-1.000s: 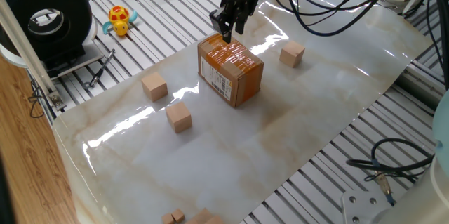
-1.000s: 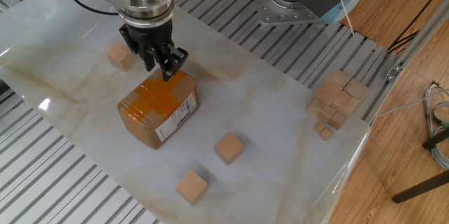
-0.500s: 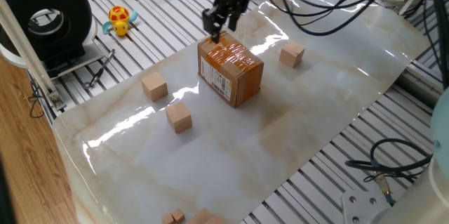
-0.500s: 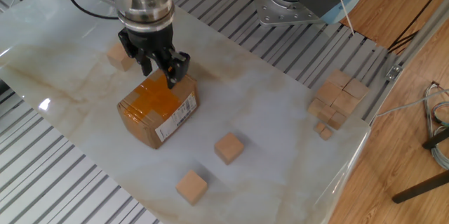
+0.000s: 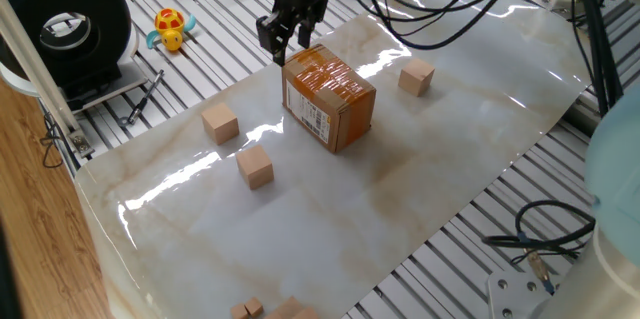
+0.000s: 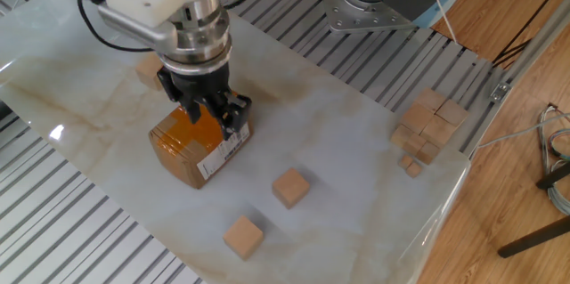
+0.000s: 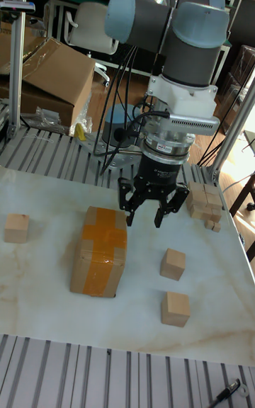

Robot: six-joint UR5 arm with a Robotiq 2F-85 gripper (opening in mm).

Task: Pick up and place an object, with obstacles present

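Cubes of plain pale wood are the likely targets, and which one is meant cannot be told: one cube (image 5: 220, 123) and a second cube (image 5: 255, 167) sit close together on the table (image 5: 430, 199) on one side of the cardboard box (image 5: 329, 98), while a third cube (image 5: 416, 77) sits alone on the box's other side. The end effector (image 7: 150, 215) hangs with its fingers spread open and nothing between them, just beside the box's upper edge, nearer the paired cubes than the lone one. Each cube looks light, rigid and unlikely to mark or crush, with flat, square, slightly grippy faces, so a pinch across two opposite side faces, centred and square to them, should hold well. The marbled table surface is glossy, so a glancing touch could slide a cube away. The taped box stands tall enough that any low sweep past it risks a knock.
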